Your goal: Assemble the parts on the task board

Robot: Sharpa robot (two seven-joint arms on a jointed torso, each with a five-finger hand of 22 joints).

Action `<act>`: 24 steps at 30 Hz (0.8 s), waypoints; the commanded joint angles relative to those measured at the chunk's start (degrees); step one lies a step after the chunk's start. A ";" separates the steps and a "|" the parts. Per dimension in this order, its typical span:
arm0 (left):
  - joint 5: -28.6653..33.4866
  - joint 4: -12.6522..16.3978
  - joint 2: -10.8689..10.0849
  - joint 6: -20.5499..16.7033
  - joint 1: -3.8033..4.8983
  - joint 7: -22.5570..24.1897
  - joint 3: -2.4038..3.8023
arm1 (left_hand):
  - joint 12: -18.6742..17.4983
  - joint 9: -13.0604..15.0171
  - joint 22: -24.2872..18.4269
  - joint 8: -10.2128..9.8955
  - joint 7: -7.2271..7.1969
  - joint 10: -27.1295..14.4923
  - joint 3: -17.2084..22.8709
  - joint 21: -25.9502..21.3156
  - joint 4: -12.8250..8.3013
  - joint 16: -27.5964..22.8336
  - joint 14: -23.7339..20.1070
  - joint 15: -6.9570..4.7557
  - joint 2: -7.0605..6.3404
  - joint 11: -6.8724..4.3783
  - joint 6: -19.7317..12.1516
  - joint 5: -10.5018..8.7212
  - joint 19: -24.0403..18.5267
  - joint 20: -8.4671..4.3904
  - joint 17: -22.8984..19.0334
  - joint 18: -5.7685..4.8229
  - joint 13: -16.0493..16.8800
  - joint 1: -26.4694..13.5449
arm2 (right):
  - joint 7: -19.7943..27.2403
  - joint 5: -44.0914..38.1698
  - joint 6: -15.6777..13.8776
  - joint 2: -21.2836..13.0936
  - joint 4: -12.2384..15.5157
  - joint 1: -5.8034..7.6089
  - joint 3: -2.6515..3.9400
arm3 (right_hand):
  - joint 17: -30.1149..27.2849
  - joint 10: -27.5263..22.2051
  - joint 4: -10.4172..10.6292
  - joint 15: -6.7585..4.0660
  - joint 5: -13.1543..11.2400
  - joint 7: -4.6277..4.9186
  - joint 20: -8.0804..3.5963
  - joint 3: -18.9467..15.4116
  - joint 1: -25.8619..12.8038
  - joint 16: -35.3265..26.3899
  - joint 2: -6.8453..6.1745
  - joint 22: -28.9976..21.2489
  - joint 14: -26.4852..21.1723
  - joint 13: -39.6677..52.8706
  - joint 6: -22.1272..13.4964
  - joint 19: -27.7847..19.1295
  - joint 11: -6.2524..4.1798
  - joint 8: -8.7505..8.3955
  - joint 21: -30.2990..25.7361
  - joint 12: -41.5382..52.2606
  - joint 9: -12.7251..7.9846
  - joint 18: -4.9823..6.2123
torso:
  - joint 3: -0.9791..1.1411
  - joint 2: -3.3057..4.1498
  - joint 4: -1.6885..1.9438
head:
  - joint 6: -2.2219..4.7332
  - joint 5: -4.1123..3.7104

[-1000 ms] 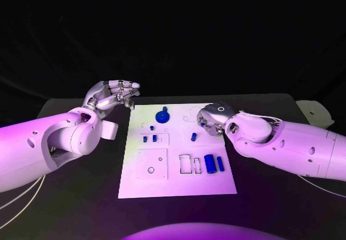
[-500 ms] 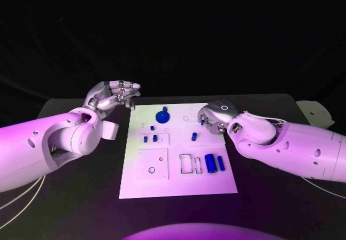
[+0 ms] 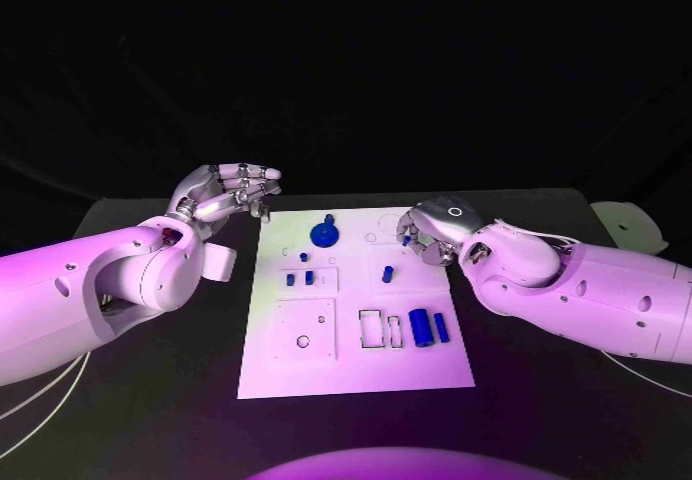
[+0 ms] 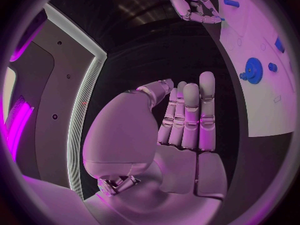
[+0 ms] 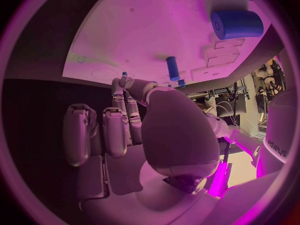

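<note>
Lying on the black table (image 3: pixel 144 380), the white task board (image 3: pixel 353 300) is carrying blue parts: a gear (image 3: pixel 326 234) far, cylinders (image 3: pixel 420 327) near-right. The left hand (image 3: pixel 228 190) is hovering off its far-left corner, fingers curled, apparently grasping nothing. The right hand (image 3: pixel 430 232) is hanging over the far-right edge, its fingertips seemingly pinching a small blue part (image 5: pixel 124 74).

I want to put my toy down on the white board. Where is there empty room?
The near end of the task board, below the big blue cylinder, is bare white. The near left part by the square outline is mostly free too. The far end is crowded: the blue gear, small blue pegs and the right hand.
</note>
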 commanded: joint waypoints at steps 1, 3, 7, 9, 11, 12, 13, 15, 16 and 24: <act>0.28 0.07 0.03 1.32 0.02 -0.06 0.03 | 0.25 -0.05 -0.07 -0.15 0.10 -0.32 0.12 -0.36 -0.34 -0.15 -0.09 0.28 0.25 0.03 -0.43 0.13 -0.12 0.32 -0.11 0.29 0.11 -0.19 | 0.88 0.96 0.95 -0.26 0.27 0.07 0.03 | 1.39 0.74 -0.13 -0.30 -0.28 0.36 -0.45 -0.18 -0.53 0.30 -0.13 9.00 3.52 0.01 -0.12 1.56 -1.12 -0.02 -0.07 -0.03 0.12 -1.06 | 0.03 0.03 0.01 | -0.11 0.07; 0.28 0.04 0.01 1.37 0.02 -0.09 0.03 | 0.29 -0.05 -0.07 -0.17 0.13 -0.41 0.12 -0.37 -0.35 -0.16 -0.12 0.30 0.25 0.06 -0.50 0.13 -0.13 0.34 -0.11 0.29 0.12 -0.20 | 1.01 1.07 0.48 -0.50 0.72 0.08 0.03 | 1.39 0.74 -0.13 -0.30 -0.28 0.36 -0.45 -0.18 -0.53 0.30 -0.13 9.00 3.52 0.01 -0.12 1.56 -1.12 -0.02 -0.07 -0.03 0.12 -1.06 | 0.04 0.03 0.00 | -0.12 0.08; 0.28 -0.09 0.02 1.41 0.02 -0.09 0.03 | 0.39 -0.05 -0.08 -0.19 0.19 -0.61 0.11 -0.40 -0.37 -0.16 -0.19 0.35 0.26 0.12 -0.63 0.13 -0.17 0.38 -0.13 0.29 0.15 -0.22 | 1.21 1.28 -0.56 -0.93 2.22 0.18 0.11 | 1.39 0.74 -0.13 -0.30 -0.28 0.36 -0.45 -0.18 -0.53 0.30 -0.13 9.00 3.52 0.01 -0.12 1.56 -1.12 -0.02 -0.07 -0.03 0.12 -1.06 | 0.08 0.02 -0.01 | -0.08 0.21; 0.28 -0.19 0.05 1.46 0.02 -0.08 0.03 | 0.43 -0.04 -0.08 -0.19 0.21 -0.69 0.10 -0.42 -0.38 -0.17 -0.22 0.36 0.26 0.14 -0.69 0.13 -0.18 0.40 -0.13 0.29 0.16 -0.22 | 1.28 1.41 -1.03 -1.08 3.27 0.37 0.20 | 1.40 0.70 -0.16 -0.30 -0.36 0.35 -0.44 -0.21 -0.56 0.32 -0.14 9.02 3.52 0.02 -0.16 1.56 -1.11 -0.05 -0.05 -0.10 0.14 -1.06 | 0.05 0.00 0.00 | -0.05 0.21; 0.28 -0.36 0.11 1.53 0.02 -0.05 0.03 | 0.43 -0.04 -0.08 -0.19 0.21 -0.69 0.10 -0.42 -0.38 -0.17 -0.22 0.36 0.26 0.14 -0.69 0.13 -0.18 0.40 -0.13 0.29 0.16 -0.22 | 1.34 1.55 -1.50 -1.24 4.87 0.78 0.31 | 1.38 0.69 -0.19 -0.30 -0.36 0.35 -0.44 -0.21 -0.54 0.31 -0.14 9.03 3.52 0.03 -0.17 1.57 -1.12 -0.05 -0.04 -0.12 0.14 -1.07 | 0.02 -0.03 0.01 | -0.05 0.24; 0.28 -0.40 0.13 1.54 0.02 -0.04 0.03 | 0.43 -0.04 -0.08 -0.19 0.21 -0.69 0.10 -0.42 -0.38 -0.17 -0.22 0.36 0.26 0.14 -0.69 0.13 -0.18 0.40 -0.13 0.29 0.16 -0.22 | 1.34 1.57 -1.58 -1.27 5.30 0.90 0.34 | 1.38 0.69 -0.19 -0.30 -0.36 0.35 -0.44 -0.21 -0.54 0.31 -0.14 9.03 3.52 0.03 -0.17 1.57 -1.12 -0.05 -0.04 -0.12 0.14 -1.07 | 0.01 -0.05 0.04 | -0.01 0.35; 0.29 -0.46 0.16 1.56 0.02 -0.04 0.03 | 0.43 -0.04 -0.08 -0.19 0.21 -0.69 0.10 -0.42 -0.38 -0.17 -0.22 0.36 0.26 0.14 -0.69 0.13 -0.18 0.40 -0.13 0.29 0.16 -0.22 | 1.35 1.60 -1.66 -1.30 5.89 1.07 0.38 | 1.39 0.68 -0.24 -0.30 -0.34 0.34 -0.44 -0.18 -0.50 0.32 -0.12 9.05 3.52 0.04 -0.20 1.58 -1.12 -0.07 0.00 -0.15 0.14 -1.07 | 0.00 -0.05 0.06 | 0.01 0.42; 0.30 -0.59 0.23 1.60 0.02 -0.01 0.03 | 0.49 -0.04 -0.09 -0.20 0.24 -0.79 0.10 -0.44 -0.39 -0.18 -0.26 0.39 0.27 0.17 -0.76 0.13 -0.20 0.42 -0.15 0.29 0.18 -0.23 | 1.35 1.65 -1.77 -1.30 7.17 1.43 0.46 | 1.39 0.68 -0.24 -0.30 -0.34 0.34 -0.44 -0.18 -0.50 0.32 -0.12 9.05 3.52 0.04 -0.20 1.58 -1.12 -0.07 0.00 -0.15 0.14 -1.07 | -0.02 -0.06 0.09 | 0.09 0.60; 0.31 -0.63 0.26 1.62 0.02 0.00 0.03 | 0.49 -0.04 -0.09 -0.20 0.24 -0.79 0.10 -0.44 -0.39 -0.18 -0.26 0.39 0.27 0.17 -0.76 0.13 -0.20 0.42 -0.15 0.29 0.18 -0.23 | 1.35 1.67 -1.79 -1.26 7.57 1.54 0.48 | 1.39 0.68 -0.24 -0.30 -0.34 0.34 -0.44 -0.18 -0.50 0.32 -0.12 9.05 3.52 0.04 -0.20 1.58 -1.12 -0.07 0.00 -0.15 0.14 -1.07 | -0.02 -0.07 0.10 | 0.11 0.63; 0.42 -1.08 0.63 1.76 0.02 0.02 0.03 | 0.49 -0.04 -0.09 -0.20 0.24 -0.79 0.10 -0.44 -0.39 -0.18 -0.26 0.39 0.27 0.17 -0.76 0.13 -0.20 0.42 -0.15 0.29 0.18 -0.23 | 1.63 2.51 -1.52 0.89 10.54 2.00 0.56 | 1.39 0.67 -0.27 -0.30 -0.33 0.35 -0.44 -0.18 -0.50 0.32 -0.09 9.02 3.52 0.06 -0.22 1.55 -1.11 -0.09 -0.07 -0.19 0.16 -1.06 | -0.03 -0.07 0.08 | 0.10 2.54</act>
